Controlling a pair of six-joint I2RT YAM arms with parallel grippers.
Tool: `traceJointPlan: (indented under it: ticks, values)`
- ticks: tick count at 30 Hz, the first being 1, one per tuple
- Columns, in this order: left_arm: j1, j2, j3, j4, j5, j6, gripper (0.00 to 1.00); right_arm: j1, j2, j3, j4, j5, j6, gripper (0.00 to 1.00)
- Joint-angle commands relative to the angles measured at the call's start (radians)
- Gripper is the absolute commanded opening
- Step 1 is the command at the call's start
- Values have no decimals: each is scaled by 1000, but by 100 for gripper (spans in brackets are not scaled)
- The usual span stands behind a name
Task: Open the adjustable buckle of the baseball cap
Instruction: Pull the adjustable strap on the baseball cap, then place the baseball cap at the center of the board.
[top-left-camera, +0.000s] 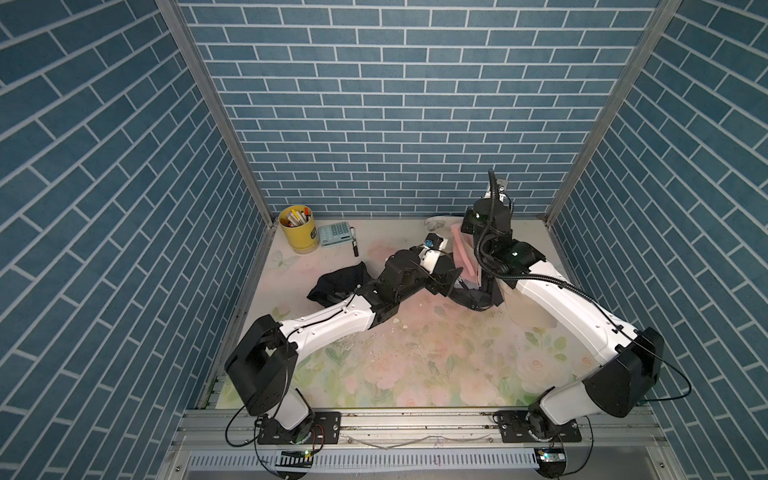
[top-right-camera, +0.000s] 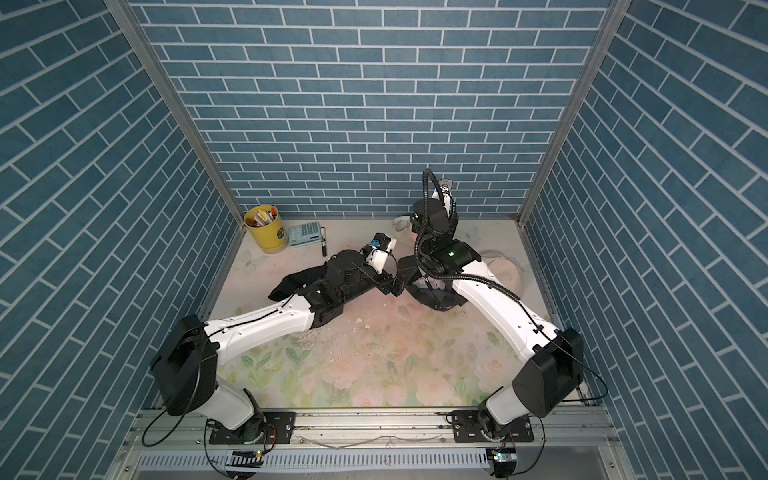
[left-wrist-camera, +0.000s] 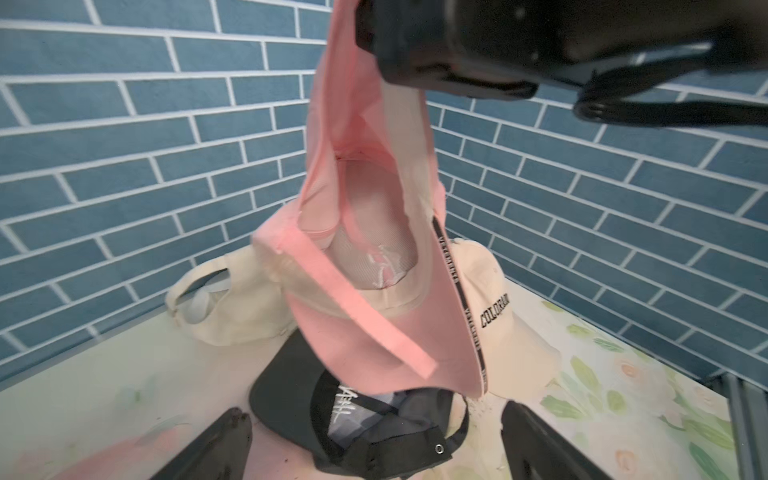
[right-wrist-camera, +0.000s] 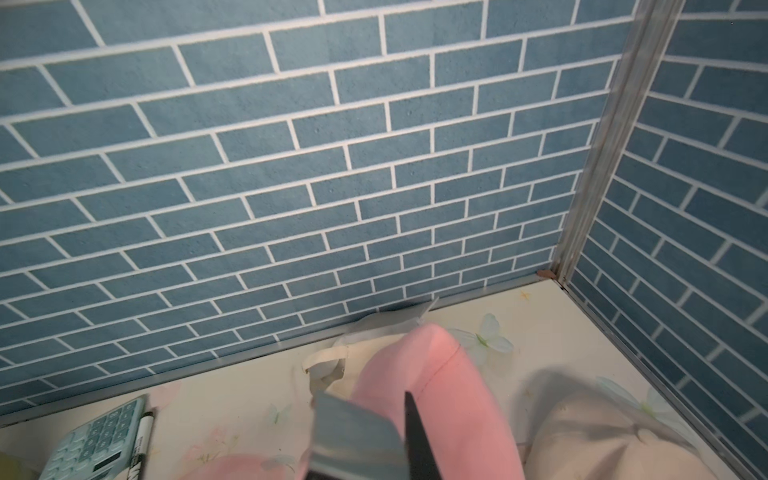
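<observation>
Editor: Where is the pink baseball cap (left-wrist-camera: 345, 361)?

Robot: Pictured clear of the floral table (top-left-camera: 415, 365), near the back right corner. It hangs from my right gripper (right-wrist-camera: 370, 395), whose jaws are pinched tight on the cap's fabric. Its hollow inside faces my left wrist camera.

Editor: And your other arm?

Robot: My left gripper (left-wrist-camera: 374, 413) is spread wide with nothing in it. Its dark fingers (left-wrist-camera: 224, 440) sit low, just short of the hanging cap.

Editor: What about the strap?

Robot: The pink strap (left-wrist-camera: 361, 316) slants loose across the cap's opening, and its free end is joined to nothing. I cannot make out the buckle itself.

Editor: What else is in shot?

Robot: A black cap (left-wrist-camera: 291, 390) lies on the table under the pink one. A cream cap (left-wrist-camera: 519, 345) with black lettering sits behind, and a second cream cap (left-wrist-camera: 224, 307) is nearer the back wall. Far left at the back stand a yellow cup (top-left-camera: 297, 239) of pens, a calculator (top-left-camera: 334, 235) and a marker (top-left-camera: 354, 243).
</observation>
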Motion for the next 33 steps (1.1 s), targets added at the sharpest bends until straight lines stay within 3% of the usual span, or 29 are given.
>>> traceJointPlan:
  ticks: [1, 8, 11, 14, 20, 28, 29, 31, 33]
  values:
    - [-34, 60, 49, 109, 52, -16, 100, 27, 17, 70, -139, 128, 163, 0]
    - [-43, 145, 46, 223, 35, -85, 100, 53, 39, 129, -290, 205, 300, 0]
    - [-50, 196, 97, 180, -74, -93, 100, 66, 48, 139, -306, 212, 312, 0]
    - [-52, 245, 147, 129, -186, -89, 93, 73, 48, 137, -312, 212, 328, 0]
    - [-53, 249, 115, 177, -208, -71, 64, 76, 27, 113, -316, 210, 343, 0]
    - [-52, 217, 67, 183, -80, -81, 11, 70, 15, 80, -275, 183, 295, 0]
    - [-50, 203, 57, 174, -65, -82, 8, 68, 10, 69, -251, 170, 264, 3]
    - [-45, 162, 22, 154, -29, -97, 2, 53, -8, 36, -198, 151, 201, 38]
    - [-31, 115, -24, 145, 25, -124, 0, 33, -36, -4, -157, 126, 149, 55]
